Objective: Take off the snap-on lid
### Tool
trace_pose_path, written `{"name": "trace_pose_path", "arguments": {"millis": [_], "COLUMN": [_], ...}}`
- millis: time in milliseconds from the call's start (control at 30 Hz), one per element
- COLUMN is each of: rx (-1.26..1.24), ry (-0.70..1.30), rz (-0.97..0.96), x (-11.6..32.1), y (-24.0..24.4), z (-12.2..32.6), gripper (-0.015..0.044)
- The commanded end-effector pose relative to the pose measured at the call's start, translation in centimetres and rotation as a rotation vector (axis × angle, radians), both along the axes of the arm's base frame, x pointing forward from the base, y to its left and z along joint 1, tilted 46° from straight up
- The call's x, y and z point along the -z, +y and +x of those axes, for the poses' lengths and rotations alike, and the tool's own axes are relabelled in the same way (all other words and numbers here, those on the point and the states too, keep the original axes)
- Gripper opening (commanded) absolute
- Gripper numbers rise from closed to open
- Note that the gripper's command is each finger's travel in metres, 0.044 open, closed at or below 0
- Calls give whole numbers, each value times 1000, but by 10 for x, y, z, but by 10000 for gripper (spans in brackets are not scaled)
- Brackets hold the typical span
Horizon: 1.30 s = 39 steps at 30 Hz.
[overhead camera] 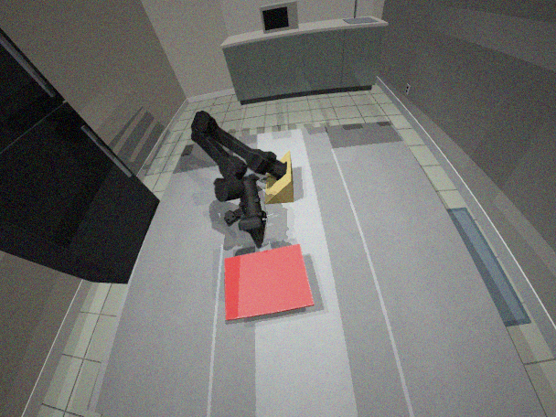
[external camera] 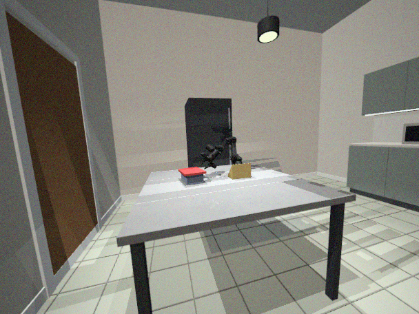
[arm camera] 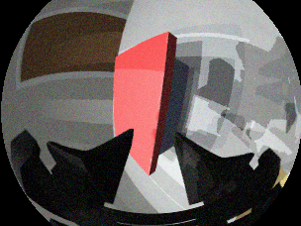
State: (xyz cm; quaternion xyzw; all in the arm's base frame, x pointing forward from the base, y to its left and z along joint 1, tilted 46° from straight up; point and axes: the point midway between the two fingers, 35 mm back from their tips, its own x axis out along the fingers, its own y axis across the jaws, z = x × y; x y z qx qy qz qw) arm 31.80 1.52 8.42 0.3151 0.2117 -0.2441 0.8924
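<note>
The red lid (overhead camera: 270,283) (external camera: 192,171) (arm camera: 141,99) sits on top of the dark blue-grey storage box (external camera: 193,179) (arm camera: 175,109), level and overhanging its walls. The box stands on the table. My gripper (overhead camera: 259,246) (external camera: 210,167) (arm camera: 153,135) is open and empty, just off the side of the lid that faces the arm. It is tilted over, with its fingers one above the other. In the wrist view the lid's edge appears between the two fingertips, with the lid's top toward one finger and the box wall toward the other. I see no contact.
A yellow angular block (overhead camera: 284,194) (external camera: 241,171) stands on the table (overhead camera: 411,274) (external camera: 207,210). The arm's base is mounted on it. A black fridge stands beyond the table, and a counter stands past its far end.
</note>
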Motion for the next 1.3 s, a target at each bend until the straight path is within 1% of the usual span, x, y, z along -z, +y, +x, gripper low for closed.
{"name": "trace_pose_path", "arguments": {"millis": [0, 733, 800, 1167, 1267], "rx": [-4, -4, -4, -4, -4], "ry": [-2, -6, -6, -6, -6], "rz": [-2, -4, -4, -4, -4], "x": [2, 21, 21, 21, 21], "y": [-2, -14, -14, -14, -14], "z": [7, 30, 30, 30, 30], "gripper": [235, 235, 183, 109, 30]}}
